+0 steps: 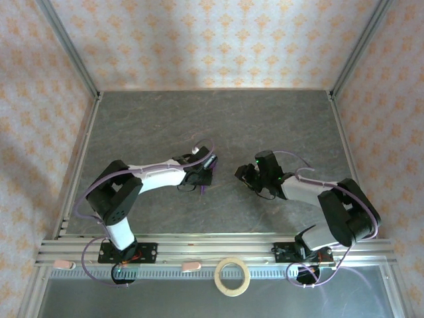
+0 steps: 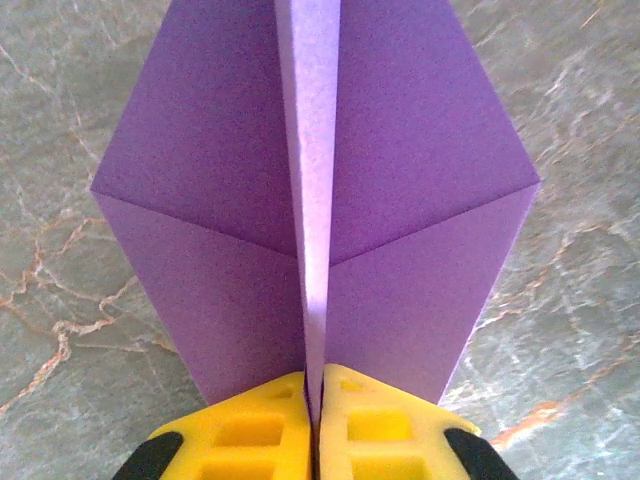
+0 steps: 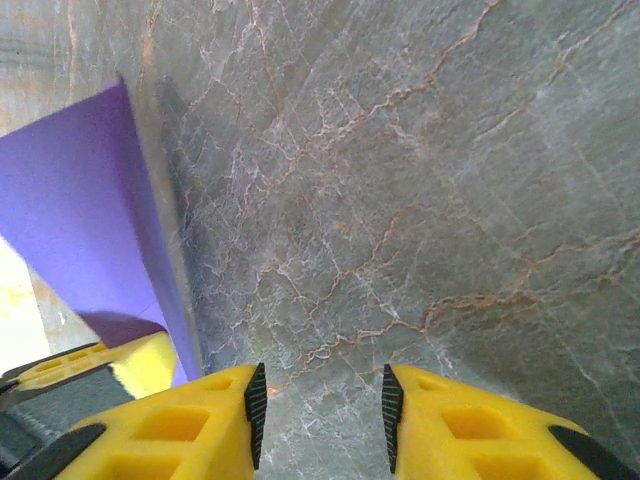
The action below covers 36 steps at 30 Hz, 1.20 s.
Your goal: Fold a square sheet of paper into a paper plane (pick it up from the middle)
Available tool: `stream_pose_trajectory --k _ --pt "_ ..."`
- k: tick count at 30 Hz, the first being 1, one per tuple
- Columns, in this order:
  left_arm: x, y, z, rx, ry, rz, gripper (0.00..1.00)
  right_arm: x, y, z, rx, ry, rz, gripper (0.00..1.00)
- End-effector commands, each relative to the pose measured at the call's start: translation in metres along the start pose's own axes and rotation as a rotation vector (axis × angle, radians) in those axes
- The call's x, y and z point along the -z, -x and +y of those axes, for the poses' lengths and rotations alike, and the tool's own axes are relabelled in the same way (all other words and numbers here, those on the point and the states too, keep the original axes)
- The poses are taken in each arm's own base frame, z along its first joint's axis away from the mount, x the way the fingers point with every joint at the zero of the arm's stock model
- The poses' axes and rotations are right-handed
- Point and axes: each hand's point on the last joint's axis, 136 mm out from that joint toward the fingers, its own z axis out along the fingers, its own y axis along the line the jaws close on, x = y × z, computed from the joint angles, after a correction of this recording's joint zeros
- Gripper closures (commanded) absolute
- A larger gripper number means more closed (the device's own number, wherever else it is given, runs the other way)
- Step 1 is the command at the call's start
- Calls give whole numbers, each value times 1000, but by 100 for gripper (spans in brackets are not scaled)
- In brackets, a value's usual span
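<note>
Paper plane [image 2: 410, 200] update: the purple sheet is folded up with a raised central ridge and a wing flap on either side, each flap crossed by a slanted crease. In the left wrist view it runs from the fingers at 6 o'clock up and out of frame at 12 o'clock, over the grey marbled table [image 1: 218, 119].

The left gripper [image 2: 313, 395] has its yellow fingers squeezed together right on that ridge, so it's pinching the plane by the middle fold. From the top camera this all sits roughly mid-table, and only a tiny sliver of purple peeks out under the gripper there.

The right gripper [image 3: 323, 400] is parted about halfway, with nothing between the fingers except bare table. In its own camera the plane shows at 9 o'clock, one flap edge standing up off the surface. From above, the right gripper sits at 3 o'clock of the left one, close by but with a gap between them.

A tan tape ring [image 1: 232, 276] lies on the near rail at 6 o'clock, well apart from everything.
</note>
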Motion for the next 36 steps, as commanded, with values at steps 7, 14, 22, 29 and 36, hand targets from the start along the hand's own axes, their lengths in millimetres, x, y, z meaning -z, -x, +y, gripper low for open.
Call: stream_pose_trajectory --k 7,14,22,29,36 --pt "-3 -5 7 -13 54 33 84 0 2 2 16 14 -7 63" --pt "-2 -3 6 -13 56 27 81 -1 1 1 14 13 -4 62" --pt "-12 -12 12 -30 99 58 76 -1 1 2 14 13 -4 62" --pt "-16 -20 20 -32 169 63 65 -1 2 5 29 13 -4 62" --pt "-16 -27 23 40 183 47 58 2 8 3 58 -16 -20 62"
